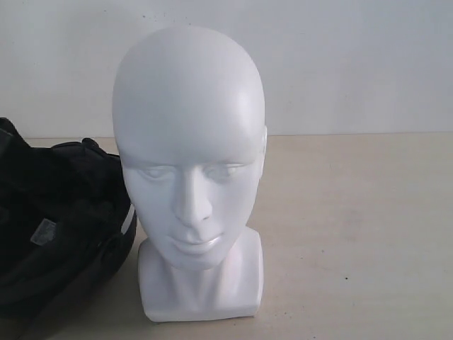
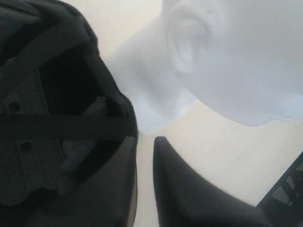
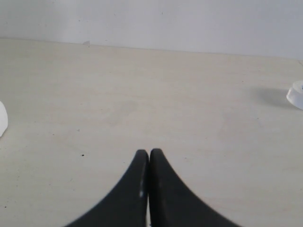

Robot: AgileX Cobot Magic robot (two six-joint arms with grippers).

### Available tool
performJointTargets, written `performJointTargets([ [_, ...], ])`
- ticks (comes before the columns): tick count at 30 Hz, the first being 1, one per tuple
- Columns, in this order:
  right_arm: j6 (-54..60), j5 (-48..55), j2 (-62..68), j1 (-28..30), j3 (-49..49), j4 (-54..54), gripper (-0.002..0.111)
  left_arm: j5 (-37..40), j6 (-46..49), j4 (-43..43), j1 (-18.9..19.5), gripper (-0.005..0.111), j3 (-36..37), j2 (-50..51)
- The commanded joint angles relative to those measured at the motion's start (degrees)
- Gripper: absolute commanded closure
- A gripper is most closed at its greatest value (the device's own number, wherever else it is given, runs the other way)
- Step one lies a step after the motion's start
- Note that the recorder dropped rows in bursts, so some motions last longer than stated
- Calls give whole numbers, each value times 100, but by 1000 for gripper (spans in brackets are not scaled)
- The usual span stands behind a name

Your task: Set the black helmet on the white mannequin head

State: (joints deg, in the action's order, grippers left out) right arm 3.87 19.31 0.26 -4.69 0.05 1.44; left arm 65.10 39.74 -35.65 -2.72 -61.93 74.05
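The right gripper (image 3: 149, 153) comes up from the bottom centre of its wrist frame as two black, curved fingers (image 3: 165, 198). Their inner edges are pressed together all the way to the tips, and nothing is held between them. Of the left gripper (image 2: 142, 151) two black, tapering fingers show. One rises from the lower middle of its wrist frame to a blunt tip. Its partner is just to the left, dark against the black helmet, with a small gap between them.

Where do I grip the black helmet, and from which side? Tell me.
Probably the rim of the black helmet nearest the white mannequin head, from above. It lies opening-up, lining and strap exposed, so the edge is a thin wall: one finger inside, one outside.
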Motion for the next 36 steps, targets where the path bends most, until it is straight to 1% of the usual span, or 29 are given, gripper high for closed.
performJointTargets([
  [1,-19,-24,-26,11,-5,-9,109,-277,-112,314,-444,80,-44,89],
  [4,-19,-24,-26,11,-5,-9,109,-354,-579,822,-652,72,-55,191],
  [9,-19,-24,-26,11,-5,-9,109,-226,-1337,1899,-1043,71,-55,401],
  [12,-19,-24,-26,11,-5,-9,109,-356,-1358,1961,-1205,71,-55,463],
  [16,-19,-24,-26,11,-5,-9,109,-613,-1767,1973,-1399,71,-55,463],
  [20,-19,-24,-26,11,-5,-9,109,-621,-2082,1988,-1453,71,-55,463],
  [24,-19,-24,-26,11,-5,20,109,-583,-2093,2197,-1453,69,-55,463],
  [26,-19,-24,-26,11,-5,20,109,-539,-2150,2448,-1453,65,-55,463],
  [29,-19,-24,-26,11,-5,20,109,-540,-2429,2744,-1453,52,-55,463],
  [30,-19,-24,-26,11,-5,20,109,-553,-2543,2786,-1453,50,-55,463],
  [33,-19,-24,-26,11,-5,20,109,-553,-2957,2798,-1453,46,-55,492],
  [35,-19,-24,-26,11,-5,20,109,-488,-3042,2697,-1453,43,-55,622],
  [36,-19,-24,-26,11,-5,20,109,-455,-3026,2487,-1453,39,-55,741],
])
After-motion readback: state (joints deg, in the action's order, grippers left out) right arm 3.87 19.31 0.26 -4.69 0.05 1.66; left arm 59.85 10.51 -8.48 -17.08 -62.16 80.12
